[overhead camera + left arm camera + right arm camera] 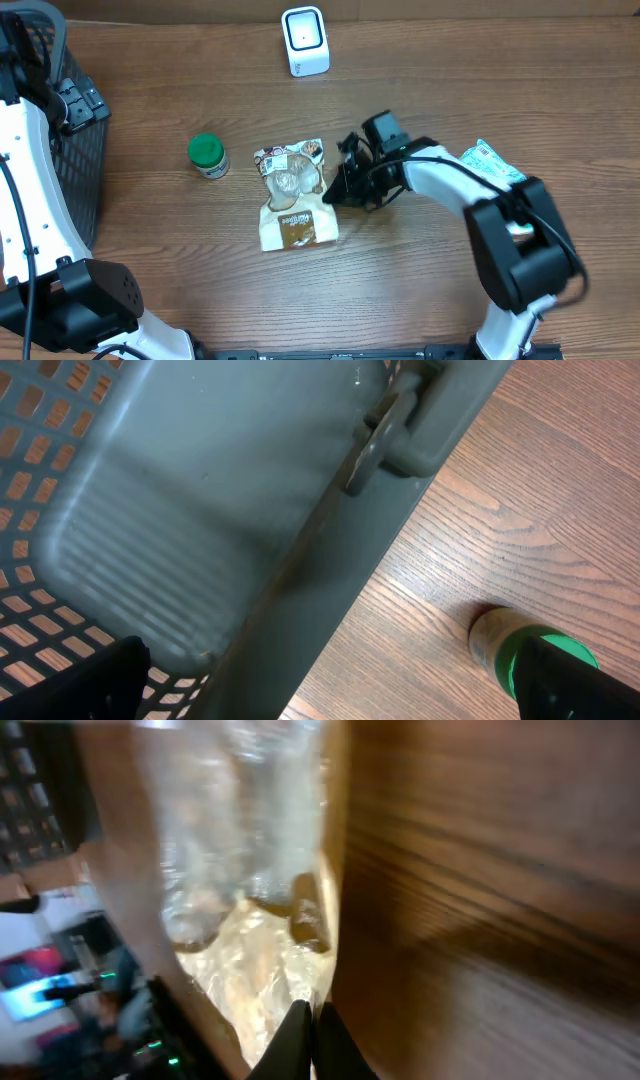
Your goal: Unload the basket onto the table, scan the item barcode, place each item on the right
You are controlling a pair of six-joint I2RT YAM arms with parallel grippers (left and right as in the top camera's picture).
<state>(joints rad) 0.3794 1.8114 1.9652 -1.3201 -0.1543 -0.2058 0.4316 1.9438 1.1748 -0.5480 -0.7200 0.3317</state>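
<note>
The item, a brown and clear snack bag [293, 195], lies flat in the middle of the table. My right gripper [335, 190] is at the bag's right edge. In the right wrist view its black tips [312, 1020] are pressed together on the thin cream edge of the bag [240, 870]. The white barcode scanner [304, 41] stands at the back of the table, well beyond the bag. My left gripper [75, 105] hangs open at the far left by the basket, its fingers [110, 680] spread wide with nothing between them.
A black mesh basket [75, 170] fills the left edge, and its rim [330, 560] crosses the left wrist view. A green-lidded jar [208, 156] stands left of the bag and shows as the jar [505, 645] in the left wrist view. A light blue packet [497, 165] lies at the right, under my right arm.
</note>
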